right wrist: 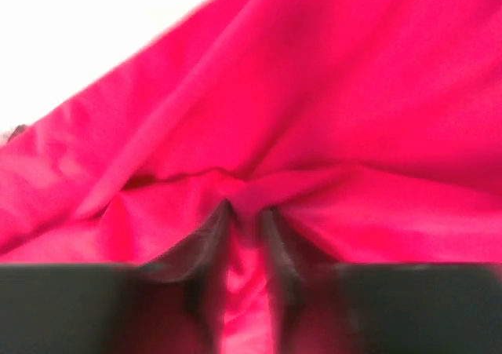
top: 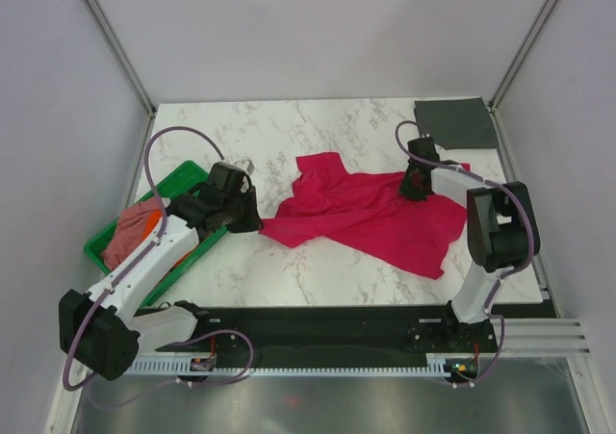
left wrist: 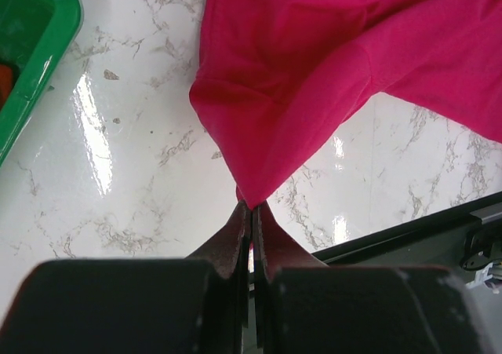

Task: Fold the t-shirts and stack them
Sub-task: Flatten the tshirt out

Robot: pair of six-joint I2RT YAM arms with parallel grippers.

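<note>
White marble-patterned table (top: 289, 131) stood inside pale enclosure walls (top: 318, 30), green plastic tray (left wrist: 43, 48) sat at its left edge, black rail (top: 327, 317) ran along the near side.

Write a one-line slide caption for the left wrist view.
Left gripper shut on a corner of the crimson t-shirt over the marble table, green tray nearby.

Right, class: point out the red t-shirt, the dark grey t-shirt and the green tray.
red t-shirt (top: 375, 217): top view, middle of the spread cloth.
dark grey t-shirt (top: 454, 123): top view, centre of the folded cloth.
green tray (left wrist: 63, 24): left wrist view, on its rim.
</note>
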